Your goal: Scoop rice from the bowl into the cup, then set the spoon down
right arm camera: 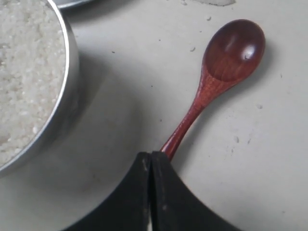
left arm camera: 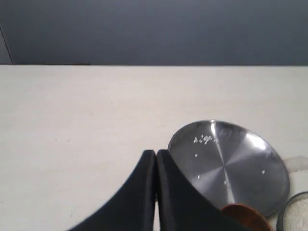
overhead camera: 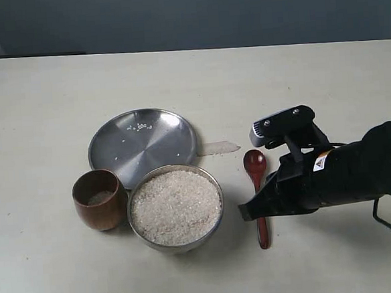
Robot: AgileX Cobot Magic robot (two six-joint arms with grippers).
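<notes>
In the exterior view, your right gripper (overhead camera: 248, 212) hung low in the lower right of the frame, its black arm reaching in from the right edge. Its jaws were pressed together with no gap, and they held nothing. The right wrist view showed the closed tips just over the handle of the spoon (overhead camera: 255, 164), which passed beneath them. The spoon lay flat on the table (overhead camera: 44, 97), right of centre. Its oval end pointed up the frame and its handle ran down past the gripper's tips towards the lower edge. It lay just to the right of the bowl (overhead camera: 217, 185) and did not touch it.

The bowl stood at lower centre, filled nearly to the rim with rice (overhead camera: 176, 207). The cup (overhead camera: 100, 217) stood upright close against the bowl's left side; you could not tell whether they touched. A thin layer of rice lay in the cup's bottom. Behind both, at centre, lay a flat steel plate (overhead camera: 152, 146) with a few loose grains on it. A pale smear (overhead camera: 217, 147) marked the table just off the plate's right edge.

Your left gripper (left arm camera: 155, 155) showed only in the left wrist view. Its jaws were closed tip to tip on nothing, high above the table, with the plate well beyond its tips and to the right.
</notes>
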